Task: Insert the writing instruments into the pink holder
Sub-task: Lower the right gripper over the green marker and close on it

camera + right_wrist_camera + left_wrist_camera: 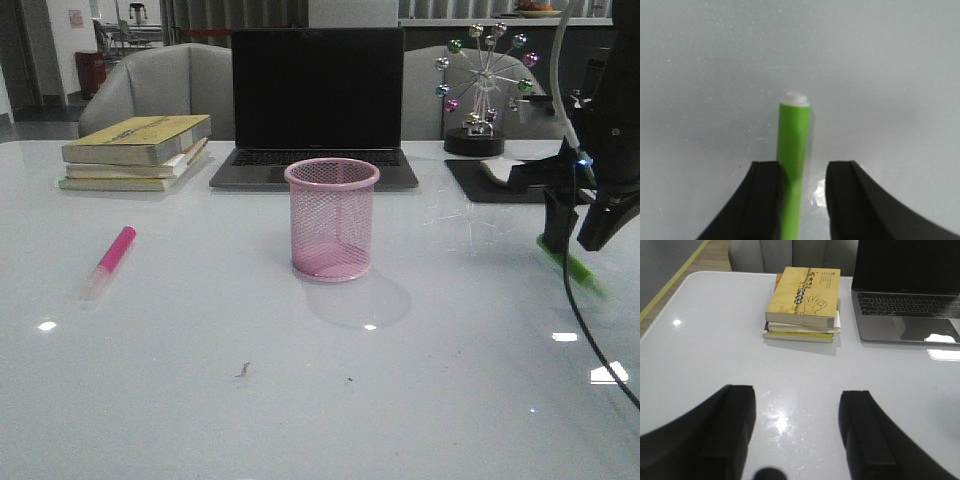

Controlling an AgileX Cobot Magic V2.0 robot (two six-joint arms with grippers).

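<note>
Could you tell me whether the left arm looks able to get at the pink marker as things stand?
Probably yes: the pink marker lies alone on the table's left side, nothing over or beside it, and the left pincer is open and holds nothing.

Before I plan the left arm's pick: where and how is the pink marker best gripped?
Probably around the bright pink barrel of the pink marker, above its pale cap end, coming straight down. It lies flat on the table, angled away from the robot, with open space around it, so the fingers should close across its width, one on each long side.
</note>
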